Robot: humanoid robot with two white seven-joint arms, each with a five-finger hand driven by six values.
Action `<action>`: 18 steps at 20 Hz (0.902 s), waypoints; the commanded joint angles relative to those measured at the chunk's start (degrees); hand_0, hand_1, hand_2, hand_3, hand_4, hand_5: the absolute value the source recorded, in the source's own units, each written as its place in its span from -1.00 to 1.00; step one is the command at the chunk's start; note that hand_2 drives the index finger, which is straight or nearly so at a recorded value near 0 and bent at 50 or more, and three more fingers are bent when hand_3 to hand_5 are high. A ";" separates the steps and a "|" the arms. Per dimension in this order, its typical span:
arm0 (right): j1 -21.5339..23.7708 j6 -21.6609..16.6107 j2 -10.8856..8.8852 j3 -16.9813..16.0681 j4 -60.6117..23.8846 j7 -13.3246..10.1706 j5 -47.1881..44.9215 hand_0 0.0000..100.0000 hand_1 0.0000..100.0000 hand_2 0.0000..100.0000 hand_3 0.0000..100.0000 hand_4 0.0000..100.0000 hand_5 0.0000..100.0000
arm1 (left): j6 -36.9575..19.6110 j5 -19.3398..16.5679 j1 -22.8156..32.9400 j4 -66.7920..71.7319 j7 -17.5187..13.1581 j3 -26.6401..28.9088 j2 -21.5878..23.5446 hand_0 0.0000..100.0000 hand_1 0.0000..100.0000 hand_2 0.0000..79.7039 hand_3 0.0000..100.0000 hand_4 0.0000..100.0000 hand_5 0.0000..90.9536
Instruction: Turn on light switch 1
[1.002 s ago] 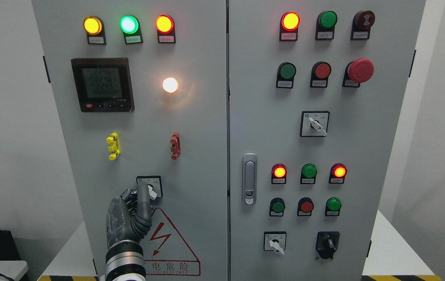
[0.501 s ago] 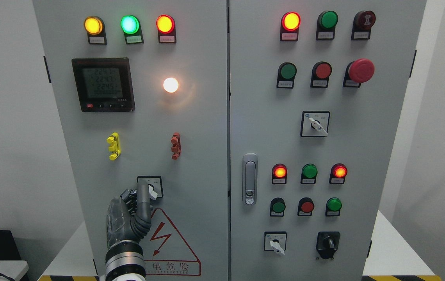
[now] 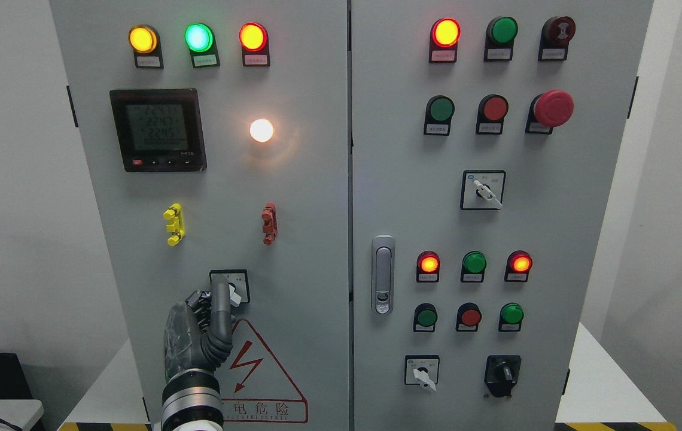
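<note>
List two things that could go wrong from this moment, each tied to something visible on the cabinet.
1. The left hand covers part of the rotary switch, so a finger could slip off its small knob.
2. The white lamp is already lit; more turning might switch it off again.

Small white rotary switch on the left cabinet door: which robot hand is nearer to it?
Left. The left robot hand is raised at the small white rotary switch, one finger covering its left part. The right robot hand is out of view.
</note>
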 commanded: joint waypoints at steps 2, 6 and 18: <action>0.00 0.04 0.00 0.00 0.00 0.02 -1.05 -0.76 -0.22 -1.00 -1.00 -1.00 -1.00 | -0.04 -0.01 0.20 -0.07 0.04 0.18 0.00 -0.17 -0.82 0.32 0.65 0.70 0.85; 0.00 0.04 0.00 0.00 0.00 0.02 -0.97 -0.76 -0.22 -1.00 -1.00 -1.00 -1.00 | -0.04 -0.01 0.38 -0.16 0.13 0.36 0.00 -0.19 -0.83 0.34 0.65 0.71 0.85; 0.00 0.04 0.00 0.00 0.00 0.02 -0.97 -0.76 -0.22 -1.00 -1.00 -1.00 -1.00 | -0.30 -0.01 0.46 -0.33 0.39 0.36 -0.09 -0.24 -0.83 0.39 0.68 0.72 0.85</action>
